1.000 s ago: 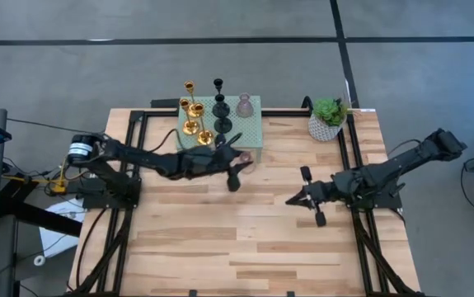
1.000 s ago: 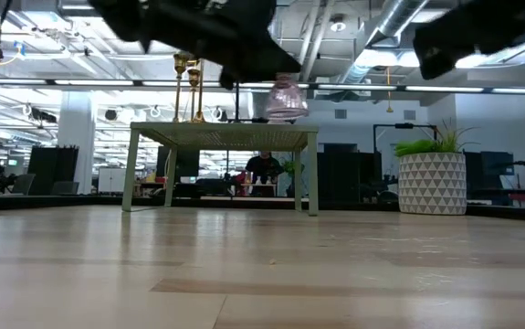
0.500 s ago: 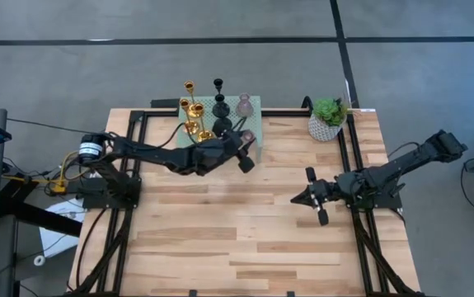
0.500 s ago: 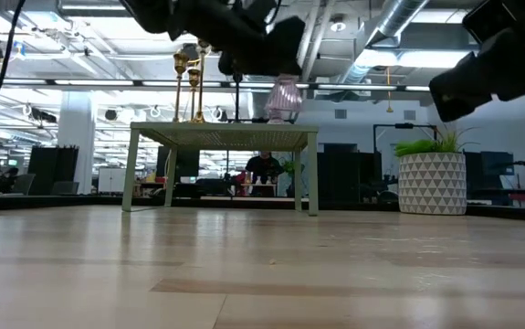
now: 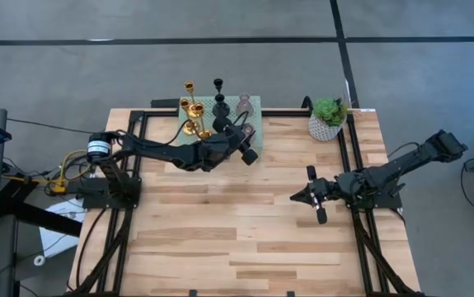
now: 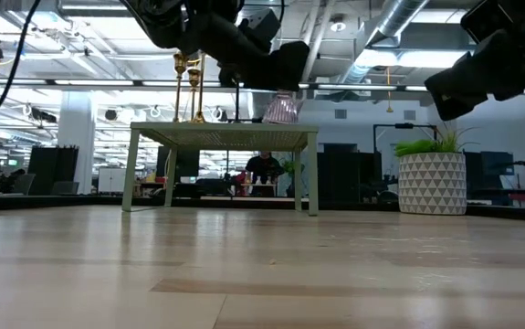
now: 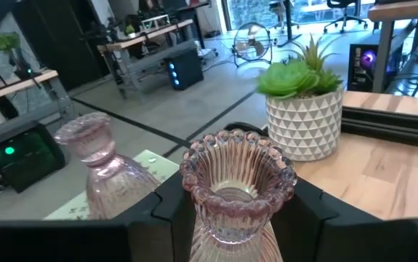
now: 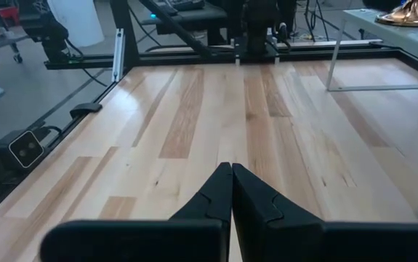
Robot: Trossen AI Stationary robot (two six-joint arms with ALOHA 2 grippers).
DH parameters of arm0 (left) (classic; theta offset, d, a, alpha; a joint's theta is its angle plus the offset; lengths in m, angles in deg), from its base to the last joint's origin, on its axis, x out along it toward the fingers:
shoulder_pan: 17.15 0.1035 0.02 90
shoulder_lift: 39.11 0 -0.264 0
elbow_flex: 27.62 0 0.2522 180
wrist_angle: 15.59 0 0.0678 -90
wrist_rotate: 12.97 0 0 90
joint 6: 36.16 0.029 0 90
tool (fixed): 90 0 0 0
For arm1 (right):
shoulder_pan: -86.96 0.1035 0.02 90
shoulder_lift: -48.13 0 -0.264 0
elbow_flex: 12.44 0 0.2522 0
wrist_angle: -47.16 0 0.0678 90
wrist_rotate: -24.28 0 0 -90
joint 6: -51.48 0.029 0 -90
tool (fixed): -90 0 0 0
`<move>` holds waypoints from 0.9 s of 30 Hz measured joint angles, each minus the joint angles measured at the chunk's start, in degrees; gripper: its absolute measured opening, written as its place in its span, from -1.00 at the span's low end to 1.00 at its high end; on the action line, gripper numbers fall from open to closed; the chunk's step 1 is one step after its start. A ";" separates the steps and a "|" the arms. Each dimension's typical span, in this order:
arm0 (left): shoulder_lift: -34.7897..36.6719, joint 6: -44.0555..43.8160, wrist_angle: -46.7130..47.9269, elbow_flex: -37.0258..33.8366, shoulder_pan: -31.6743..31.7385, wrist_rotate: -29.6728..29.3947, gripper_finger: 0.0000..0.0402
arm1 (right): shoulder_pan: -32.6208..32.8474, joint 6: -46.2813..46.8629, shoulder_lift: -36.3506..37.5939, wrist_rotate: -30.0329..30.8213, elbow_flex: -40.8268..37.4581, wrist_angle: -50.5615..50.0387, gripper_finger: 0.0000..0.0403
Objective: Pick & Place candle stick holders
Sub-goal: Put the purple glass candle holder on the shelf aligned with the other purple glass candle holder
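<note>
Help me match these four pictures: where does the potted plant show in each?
High view: the potted plant stands at the table's far right corner.
Low view: at right, on the tabletop.
Left wrist view: upper right, behind the held pink glass holder.
Right wrist view: not in it.
Shared landmark: the small green stand beside it.

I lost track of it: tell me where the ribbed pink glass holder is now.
The left gripper holds it over the green stand's right edge, beside the other pink glass holder.
</note>
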 joint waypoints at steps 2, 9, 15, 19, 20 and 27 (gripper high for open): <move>0.21 0.00 -0.42 0.01 0.12 -0.04 -0.30 | 0.00 0.00 0.00 0.00 0.00 -0.06 -1.00; 0.26 -0.22 -0.48 0.01 1.42 -0.24 -0.28 | 0.04 0.00 0.00 0.00 0.00 0.01 -1.00; 0.26 -0.49 -0.47 0.01 2.25 -0.22 -0.14 | 0.04 0.02 0.00 0.00 0.00 0.03 -1.00; 0.26 -0.68 -0.46 0.01 2.36 0.83 -0.09 | 0.04 0.02 0.00 0.00 0.00 0.03 -1.00; 0.26 -0.70 -0.46 0.01 2.38 1.71 -0.08 | 0.04 0.02 0.00 0.00 0.00 0.03 -1.00; 0.26 -0.70 -0.46 0.01 2.67 3.45 -0.07 | 0.04 0.38 -0.02 0.00 0.01 0.05 -1.00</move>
